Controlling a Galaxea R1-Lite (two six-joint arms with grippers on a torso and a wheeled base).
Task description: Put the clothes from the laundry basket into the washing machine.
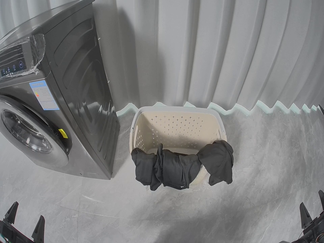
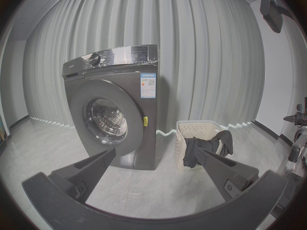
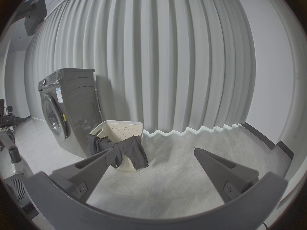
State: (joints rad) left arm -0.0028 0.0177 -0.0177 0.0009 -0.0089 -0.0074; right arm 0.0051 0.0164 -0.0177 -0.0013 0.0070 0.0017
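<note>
— Clothes (image 1: 175,169) first: where are they?
— In the head view, just below the middle of the frame. They are dark garments draped over the near rim of the laundry basket (image 1: 175,129), with part lying inside and most hanging down its outer front wall. One bunch sits on the basket's right-hand near corner and droops there.
— And the basket itself?
— It is cream plastic with small perforations in its walls. It stands on the pale marbled floor (image 1: 168,213) at frame centre, just beside the lower right corner of the washing machine (image 1: 77,85). The two do not touch.
— What about the machine?
— Dark grey, filling the left of the frame. Its round glass door (image 1: 27,132) faces the lower left and looks shut. Clear film wraps the control panel, and a blue label sits above the door. A white pleated curtain (image 1: 202,44) runs across the top of the frame behind both.
— What are the jaws doing?
— The left gripper (image 1: 27,216) is in the lower left corner. Its two dark fingers are spread wide with only floor between them, which the left wrist view confirms (image 2: 154,150). The right gripper (image 1: 312,206) is in the lower right corner, likewise spread and holding nothing, as its own wrist view shows (image 3: 155,150). Both are well apart from the basket and the clothes.
</note>
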